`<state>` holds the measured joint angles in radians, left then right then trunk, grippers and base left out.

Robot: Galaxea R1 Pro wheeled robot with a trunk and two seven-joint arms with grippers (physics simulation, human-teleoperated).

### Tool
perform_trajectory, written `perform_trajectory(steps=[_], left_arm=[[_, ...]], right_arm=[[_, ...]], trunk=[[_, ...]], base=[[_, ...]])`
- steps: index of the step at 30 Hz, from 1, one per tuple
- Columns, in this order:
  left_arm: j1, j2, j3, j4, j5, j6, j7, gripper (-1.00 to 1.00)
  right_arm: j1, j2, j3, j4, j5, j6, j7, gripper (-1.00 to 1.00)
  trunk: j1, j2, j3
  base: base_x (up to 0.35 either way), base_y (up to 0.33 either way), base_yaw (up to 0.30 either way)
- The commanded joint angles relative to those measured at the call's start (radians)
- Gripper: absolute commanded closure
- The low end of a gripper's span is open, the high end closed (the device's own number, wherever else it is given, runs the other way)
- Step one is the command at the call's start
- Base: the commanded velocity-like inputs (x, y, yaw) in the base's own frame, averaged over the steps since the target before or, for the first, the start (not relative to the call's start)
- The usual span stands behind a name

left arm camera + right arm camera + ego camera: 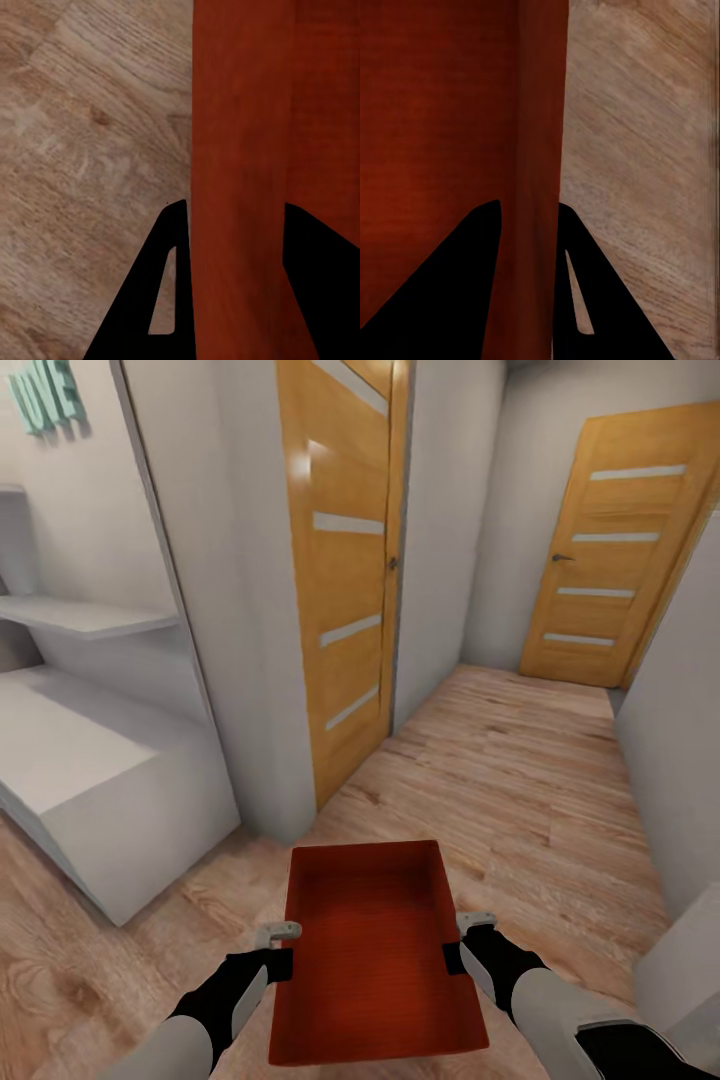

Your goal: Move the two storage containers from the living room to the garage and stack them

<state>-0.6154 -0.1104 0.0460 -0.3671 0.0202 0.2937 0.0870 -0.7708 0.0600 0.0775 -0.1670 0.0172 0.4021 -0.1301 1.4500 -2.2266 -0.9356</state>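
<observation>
- My left pincer (283,950) and right pincer (460,943) each clamp a side wall of the red-orange shallow rectangular plastic bin (372,950).
- I hold it in front of me, above the light wood-plank floor (520,780).
- Ahead stand two orange wooden doors (345,560).

Illumination is even and diffuse across the head view; no distinct light source is visible. A bright specular patch sits on the upper part of the near wooden door (345,560). Shadows are soft: a faint one lies beneath the white wall shelf (90,618). Straight edges bow toward the frame borders, indicating wide-angle distortion. Fine texture is slightly smeared throughout. In both wrist views the gripper fingers (169,300) render as flat black silhouettes without surface detail, and the wood-plank floor (645,150) appears mildly soft.
</observation>
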Motion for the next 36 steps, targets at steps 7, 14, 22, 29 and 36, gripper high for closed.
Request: perform_trajectory(steps=[7,14,22,29,36], left_arm=[[0.001,0.0,0.006,-0.003,-0.009,0.007,0.005,1.0],[0.0,0.0,0.007,-0.003,-0.009,0.007,0.005,1.0],[0.001,0.0,0.006,-0.003,-0.009,0.007,0.005,1.0],[0.001,0.0,0.006,-0.003,-0.009,0.007,0.005,1.0],[0.0,0.0,0.006,-0.003,-0.009,0.007,0.005,1.0]], right_arm=[[-0.001,0.0,0.001,-0.002,0.005,0.007,-0.002,1.0],[-0.001,0.0,0.0,-0.002,0.005,0.007,-0.002,1.0],[-0.001,0.0,0.0,-0.002,0.005,0.007,-0.002,1.0],[-0.001,0.0,0.0,-0.002,0.005,0.007,-0.002,1.0],[-0.001,0.0,0.0,-0.002,0.005,0.007,-0.002,1.0]], trunk=[[0.0,0.0,-0.001],[0.0,0.0,-0.001],[0.0,0.0,-0.001],[0.0,0.0,-0.001],[0.0,0.0,-0.001]], base=[[0.348,0.0,-0.264],[0.348,0.0,-0.264],[0.348,0.0,-0.264],[0.348,0.0,-0.264],[0.348,0.0,-0.264]])
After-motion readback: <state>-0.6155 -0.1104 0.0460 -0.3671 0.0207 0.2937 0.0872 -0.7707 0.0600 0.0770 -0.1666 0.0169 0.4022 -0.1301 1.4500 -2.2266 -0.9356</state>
